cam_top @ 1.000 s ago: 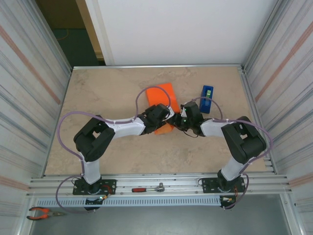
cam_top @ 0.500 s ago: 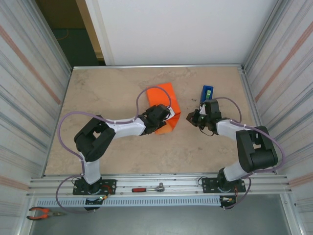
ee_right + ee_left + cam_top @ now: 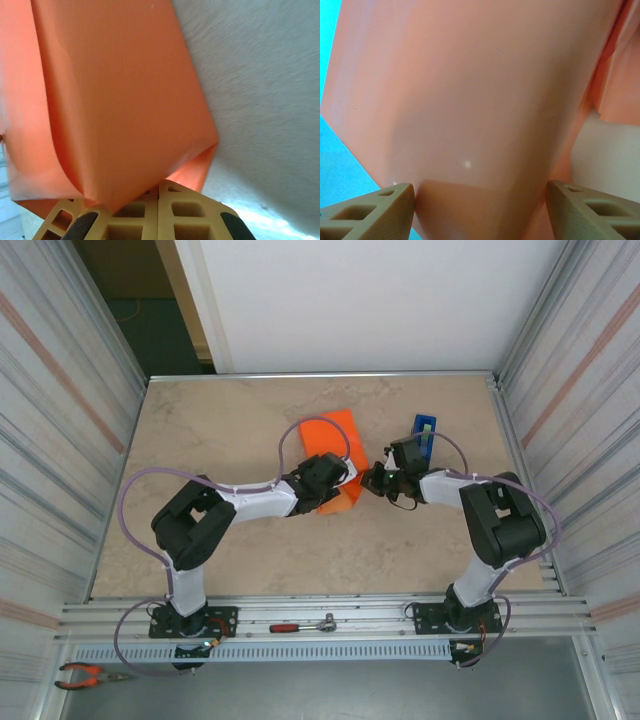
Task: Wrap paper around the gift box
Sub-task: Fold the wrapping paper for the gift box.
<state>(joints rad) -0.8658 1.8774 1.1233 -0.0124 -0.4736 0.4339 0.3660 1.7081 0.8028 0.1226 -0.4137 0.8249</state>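
The orange paper point(image 3: 336, 438) is folded into a parcel at mid-table, and the gift box is hidden inside it. My left gripper point(image 3: 331, 487) sits on the parcel's near end. In the left wrist view its fingers point(image 3: 380, 212) stand wide on either side of the paper point(image 3: 470, 100) and press against it, so my left gripper point(image 3: 480, 210) is shut on the parcel. My right gripper point(image 3: 373, 480) is shut just right of the parcel. In the right wrist view its tips point(image 3: 159, 192) meet under the paper's point(image 3: 115, 90) lower corner, with nothing seen between them.
A blue tape dispenser point(image 3: 424, 434) stands upright just behind my right wrist. A red-handled tool point(image 3: 300, 625) lies on the front rail and pliers point(image 3: 85, 675) lie at the lower left. Striped walls close in the beige table point(image 3: 220, 420) left and right.
My right gripper went from partly open to shut, pulled away right toward the tape dispenser, then came back to the parcel's right side. The left arm and parcel stayed put.
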